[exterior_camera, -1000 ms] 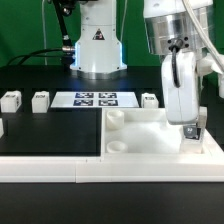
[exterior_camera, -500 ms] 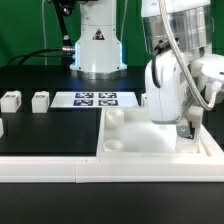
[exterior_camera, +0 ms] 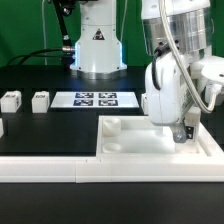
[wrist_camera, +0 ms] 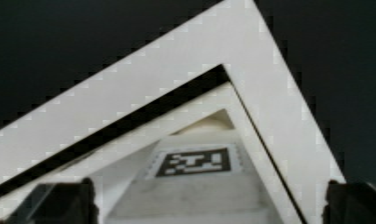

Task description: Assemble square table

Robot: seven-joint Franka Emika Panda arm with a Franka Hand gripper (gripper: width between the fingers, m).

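square top (exterior_camera: 140,148): white plastic, smooth, matt
legs (exterior_camera: 40,100): white plastic, matt
table (exterior_camera: 50,128): black, matt
marker board (exterior_camera: 95,99): white, matt, printed tags

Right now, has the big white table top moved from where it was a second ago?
Yes. The table top slid slightly toward the exterior view's left, judged against the marker board.

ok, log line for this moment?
claw open, holding nothing | above table top | two legs loose beside marker board | one socket in view has a leg in it
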